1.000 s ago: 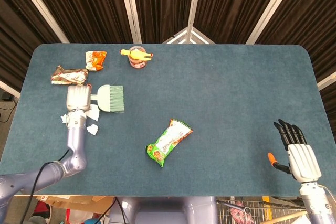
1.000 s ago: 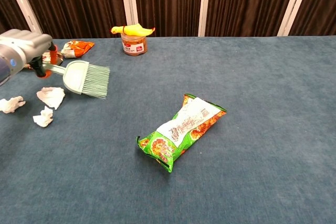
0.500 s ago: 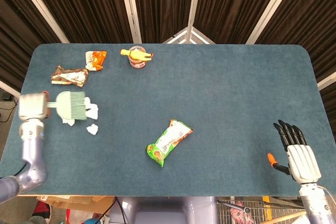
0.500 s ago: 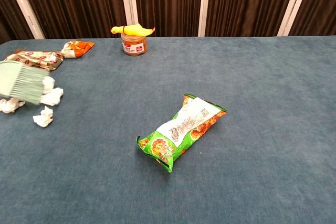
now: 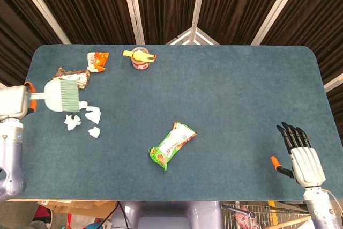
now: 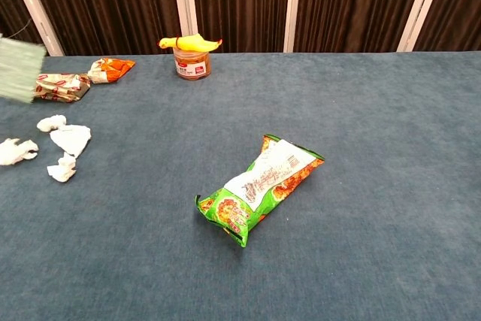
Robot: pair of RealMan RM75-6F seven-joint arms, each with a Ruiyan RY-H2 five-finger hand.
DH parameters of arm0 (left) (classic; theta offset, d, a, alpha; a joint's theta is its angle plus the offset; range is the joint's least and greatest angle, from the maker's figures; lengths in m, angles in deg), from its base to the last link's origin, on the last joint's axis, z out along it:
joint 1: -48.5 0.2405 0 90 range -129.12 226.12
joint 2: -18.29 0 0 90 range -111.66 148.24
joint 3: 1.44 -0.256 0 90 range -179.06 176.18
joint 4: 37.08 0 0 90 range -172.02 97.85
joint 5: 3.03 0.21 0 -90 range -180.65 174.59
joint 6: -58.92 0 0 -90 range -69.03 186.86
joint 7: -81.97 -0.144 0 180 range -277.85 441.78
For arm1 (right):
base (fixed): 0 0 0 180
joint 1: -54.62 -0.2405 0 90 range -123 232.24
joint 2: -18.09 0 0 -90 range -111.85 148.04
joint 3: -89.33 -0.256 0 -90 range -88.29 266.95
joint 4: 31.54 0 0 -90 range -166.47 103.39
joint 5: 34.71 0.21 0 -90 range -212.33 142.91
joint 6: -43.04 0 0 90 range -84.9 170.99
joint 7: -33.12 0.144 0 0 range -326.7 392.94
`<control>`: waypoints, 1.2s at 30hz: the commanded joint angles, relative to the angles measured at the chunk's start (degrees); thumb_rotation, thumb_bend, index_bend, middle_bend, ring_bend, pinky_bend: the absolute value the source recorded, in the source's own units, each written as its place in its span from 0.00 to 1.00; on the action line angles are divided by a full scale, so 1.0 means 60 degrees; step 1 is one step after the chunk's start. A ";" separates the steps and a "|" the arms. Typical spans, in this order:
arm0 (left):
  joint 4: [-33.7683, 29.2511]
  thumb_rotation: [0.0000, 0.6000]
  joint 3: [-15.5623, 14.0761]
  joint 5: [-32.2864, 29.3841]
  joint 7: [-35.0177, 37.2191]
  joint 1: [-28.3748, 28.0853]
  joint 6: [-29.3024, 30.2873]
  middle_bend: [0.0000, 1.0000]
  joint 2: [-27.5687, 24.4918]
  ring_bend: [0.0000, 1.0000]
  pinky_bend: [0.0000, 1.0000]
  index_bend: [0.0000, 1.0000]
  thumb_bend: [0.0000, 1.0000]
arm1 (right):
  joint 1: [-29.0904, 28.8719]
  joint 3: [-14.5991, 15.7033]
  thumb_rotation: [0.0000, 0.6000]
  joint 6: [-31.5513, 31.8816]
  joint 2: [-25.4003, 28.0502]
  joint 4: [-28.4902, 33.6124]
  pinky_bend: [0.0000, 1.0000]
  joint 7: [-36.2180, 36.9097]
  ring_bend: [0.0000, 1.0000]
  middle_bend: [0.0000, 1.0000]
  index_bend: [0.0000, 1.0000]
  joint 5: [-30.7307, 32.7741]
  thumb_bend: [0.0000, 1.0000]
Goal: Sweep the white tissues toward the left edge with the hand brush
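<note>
My left hand (image 5: 12,103) hangs at the table's left edge and grips the handle of the pale green hand brush (image 5: 61,96). The brush is lifted off the cloth, bristles toward the tissues; in the chest view only its bristles (image 6: 18,70) show at the far left. Several crumpled white tissues (image 5: 92,114) lie scattered just right of and below the brush, apart from it; the chest view shows them as tissues (image 6: 73,140) on the left side. My right hand (image 5: 300,153) hovers over the near right corner, fingers straight and holding nothing.
A green snack bag (image 5: 171,146) lies mid-table. A jar with a yellow duck toy (image 5: 140,58) stands at the back. An orange packet (image 5: 97,60) and a brown wrapper (image 5: 72,76) lie at the back left, close behind the brush.
The brush has swept left across the tissues and then risen up and left, off the cloth. The tissues shifted a little leftward and spread. My right hand has barely moved.
</note>
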 commanded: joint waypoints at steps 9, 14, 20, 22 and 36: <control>-0.0686 1.00 -0.1276 0.4047 0.0341 -0.0637 -0.0568 1.00 0.0197 1.00 0.99 0.80 0.76 | -0.0003 -0.0045 1.00 -0.0006 0.0019 -0.0064 0.00 0.0123 0.00 0.00 0.00 0.0086 0.34; -0.0548 1.00 -0.1637 0.4969 0.0627 -0.0689 -0.0643 1.00 0.0202 1.00 0.99 0.80 0.76 | 0.0016 -0.0052 1.00 0.0028 0.0016 -0.0086 0.00 0.0130 0.00 0.00 0.00 0.0099 0.34; -0.0294 1.00 -0.2133 0.5995 0.1072 -0.0716 -0.0805 1.00 -0.0049 1.00 0.99 0.80 0.76 | 0.0017 -0.0053 1.00 0.0010 0.0012 -0.0075 0.00 0.0085 0.00 0.00 0.00 0.0129 0.34; -0.0131 1.00 -0.2287 0.6203 0.1142 -0.0705 -0.0889 1.00 -0.0064 1.00 0.99 0.80 0.76 | 0.0015 -0.0052 1.00 -0.0004 0.0007 -0.0056 0.00 0.0070 0.00 0.00 0.00 0.0141 0.34; 0.1911 1.00 -0.2465 0.5914 0.1308 -0.0532 -0.1596 1.00 0.0821 1.00 0.99 0.80 0.76 | 0.0023 -0.0048 1.00 -0.0013 0.0011 -0.0006 0.00 0.0030 0.00 0.00 0.00 0.0161 0.34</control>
